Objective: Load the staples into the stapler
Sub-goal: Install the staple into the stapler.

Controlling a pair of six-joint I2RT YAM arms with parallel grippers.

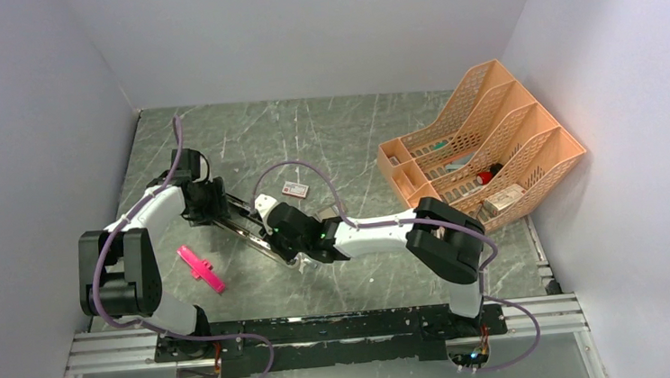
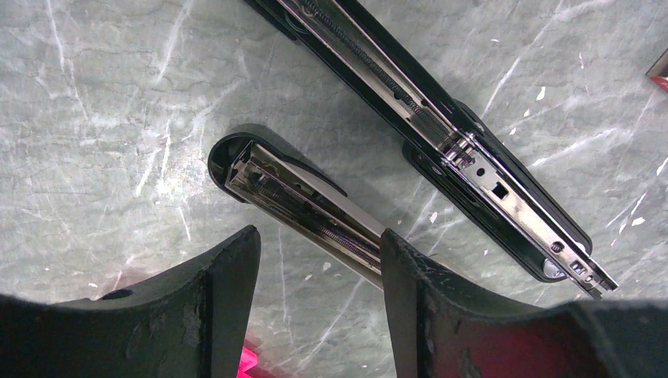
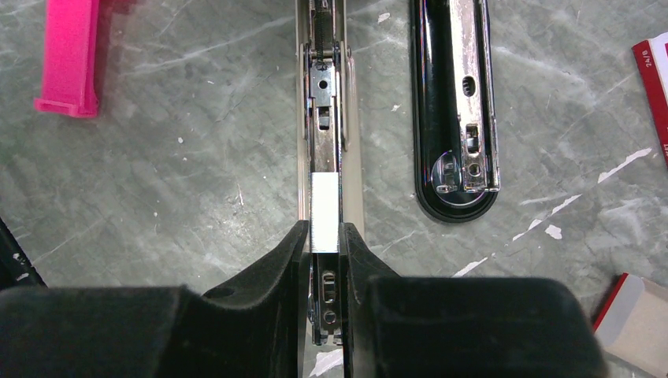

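The beige stapler lies folded wide open on the table between my two grippers. In the right wrist view a short silvery strip of staples sits in line on the stapler's chrome rail. My right gripper is shut on the near end of that strip. A second, black stapler lies just to the right of it. In the left wrist view my left gripper stands open, with the stapler's chrome channel between its fingers. Its right finger covers part of the stapler's cover arm.
A pink plastic cross-shaped piece lies near the left arm. The red-and-white staple box sits behind the stapler, and its open sleeve shows at the right wrist view's edge. An orange file organiser stands at the back right.
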